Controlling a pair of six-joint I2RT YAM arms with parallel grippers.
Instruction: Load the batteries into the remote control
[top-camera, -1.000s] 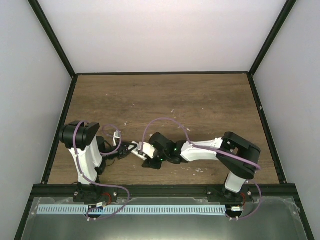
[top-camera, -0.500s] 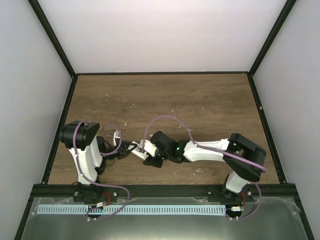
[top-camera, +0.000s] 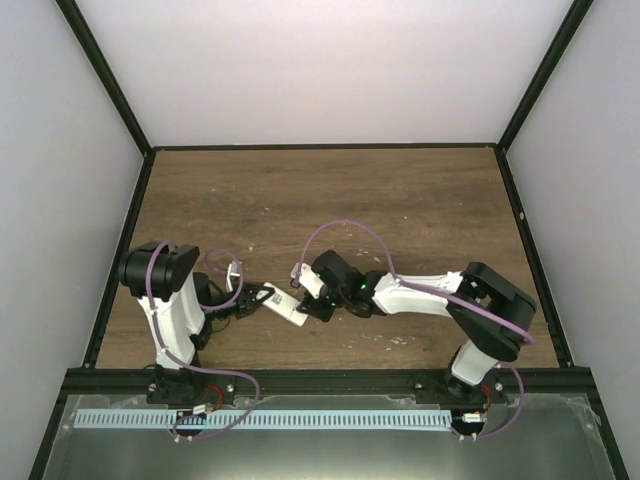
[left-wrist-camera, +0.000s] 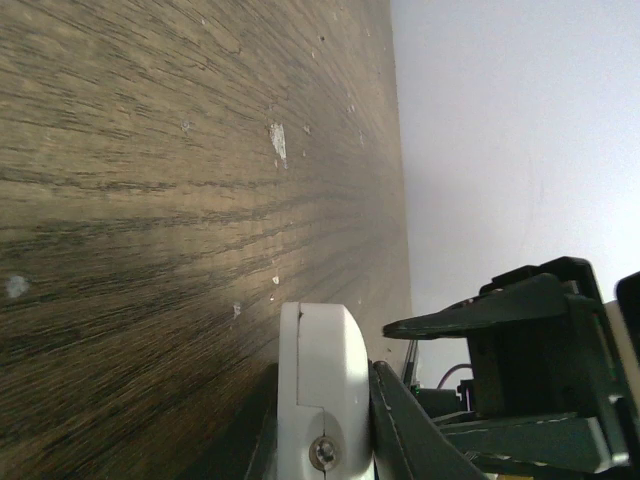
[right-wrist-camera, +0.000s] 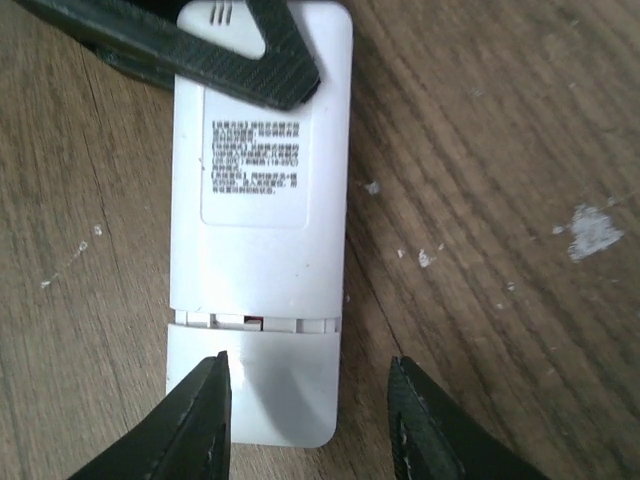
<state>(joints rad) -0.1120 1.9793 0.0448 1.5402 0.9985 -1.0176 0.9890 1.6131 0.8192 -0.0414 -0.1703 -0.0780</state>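
Note:
The white remote control (right-wrist-camera: 255, 250) lies label side up on the wood, its battery cover (right-wrist-camera: 270, 385) seated at the near end with a thin gap along the seam. My left gripper (top-camera: 256, 298) is shut on the remote's far end (left-wrist-camera: 320, 370), one of its fingers (right-wrist-camera: 250, 55) lying across it. Above the cover end, my right gripper (right-wrist-camera: 310, 405) is open. One right finger hangs over the cover's left part, the other over bare wood to the right. In the top view the right gripper (top-camera: 305, 300) meets the remote (top-camera: 283, 306). The batteries are out of view.
The wooden table (top-camera: 400, 200) is walled by white panels and a black frame. Both arms crowd the near half of the table. A purple cable (top-camera: 345, 228) arches over the right wrist. The right gripper's dark fingers (left-wrist-camera: 520, 310) show close beside the left gripper.
The right wrist has drawn back and up from the remote, so more of the remote shows in the top view. Its jaws have narrowed a little. The left arm has not moved.

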